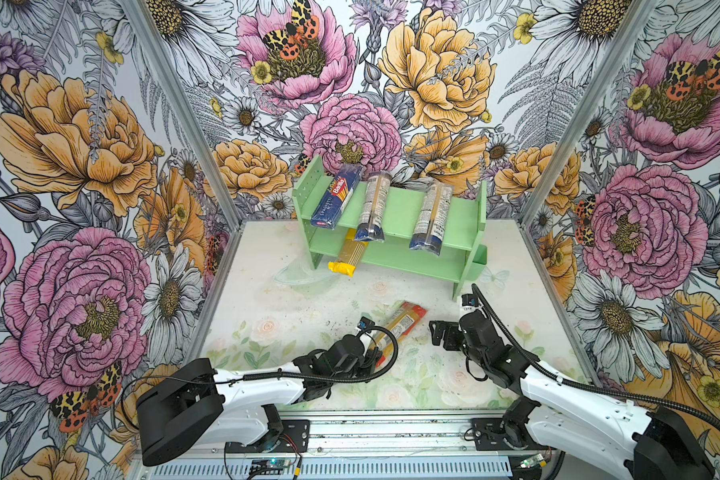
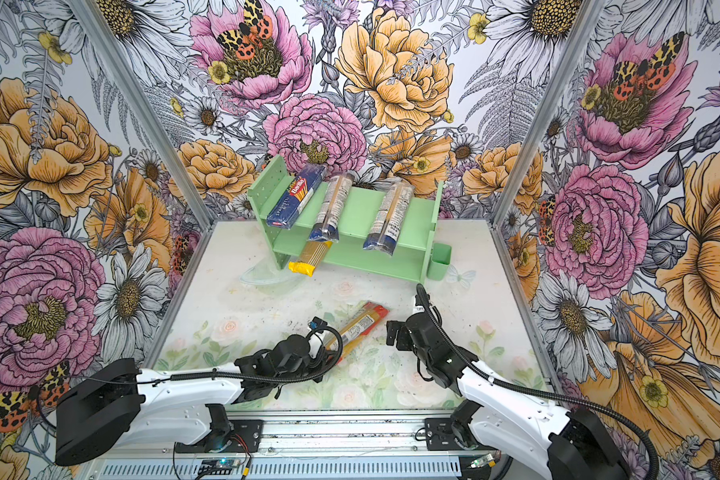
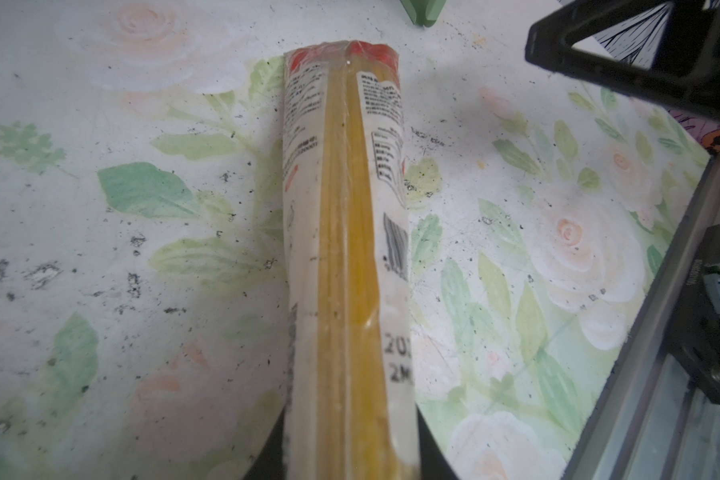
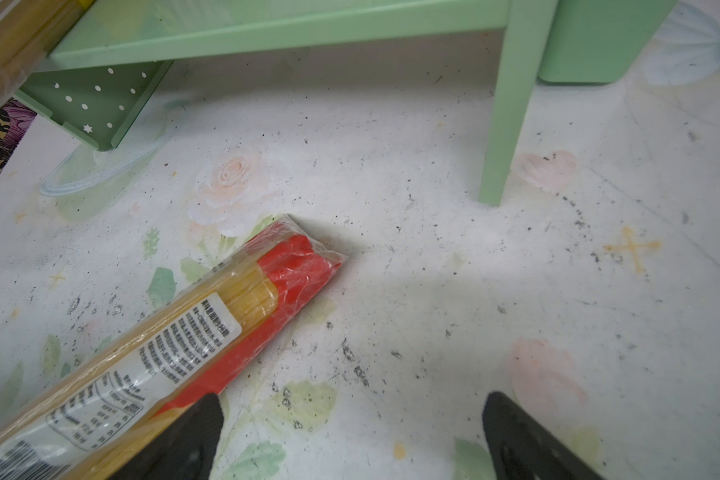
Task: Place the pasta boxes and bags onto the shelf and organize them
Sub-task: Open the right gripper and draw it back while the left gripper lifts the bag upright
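A red-ended clear bag (image 1: 402,326) (image 2: 356,328) of spaghetti lies aslant on the table in front of the shelf (image 1: 400,208) (image 2: 358,208). My left gripper (image 1: 377,353) (image 3: 350,453) is shut on its near end, and the bag (image 3: 346,249) runs straight out from the jaws. My right gripper (image 1: 439,332) (image 4: 350,424) stands open just right of the bag's red end (image 4: 300,270), holding nothing. On the top tier lie the blue Barilla box (image 1: 336,198) and two navy-ended bags (image 1: 373,208) (image 1: 431,218). A yellow bag (image 1: 348,255) juts out of the lower tier.
A small green bin (image 1: 479,257) (image 4: 599,41) hangs on the shelf's right side. The shelf's right leg (image 4: 499,158) stands just beyond my right gripper. Flowered walls close in the left, back and right; a metal rail (image 1: 371,432) runs along the front.
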